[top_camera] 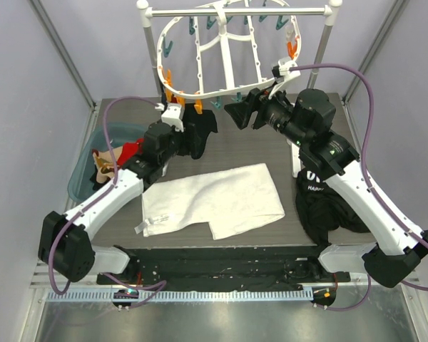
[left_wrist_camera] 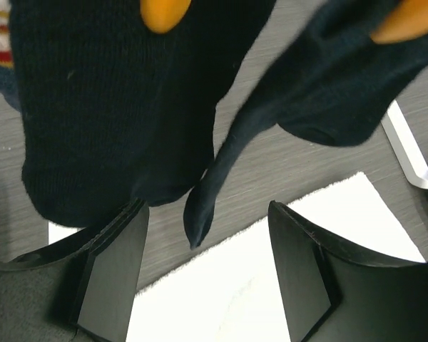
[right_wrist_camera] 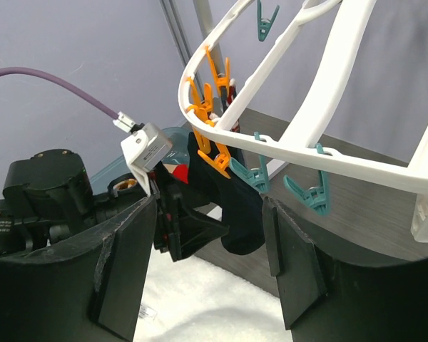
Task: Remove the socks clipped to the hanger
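Note:
The white hanger [top_camera: 228, 53] hangs from the rail at the back, with orange and teal clips round its rim. Two dark socks [top_camera: 200, 132] hang from orange clips [left_wrist_camera: 164, 11] at its near left rim. In the left wrist view they show as one wide sock [left_wrist_camera: 107, 107] and a narrower one [left_wrist_camera: 328, 78]. My left gripper [left_wrist_camera: 207, 263] is open just below them, with a sock tip hanging between its fingertips. My right gripper [right_wrist_camera: 207, 267] is open and empty, right of the socks and facing them. The hanger rim [right_wrist_camera: 285, 146] and a dark sock [right_wrist_camera: 239, 214] are in front of it.
A teal bin [top_camera: 82, 167] at the left holds red and tan socks [top_camera: 118, 157]. A large white cloth [top_camera: 214, 199] lies on the table's middle. A black garment with white lettering [top_camera: 321, 203] lies at the right. The grey rail's poles [top_camera: 148, 43] stand at the back.

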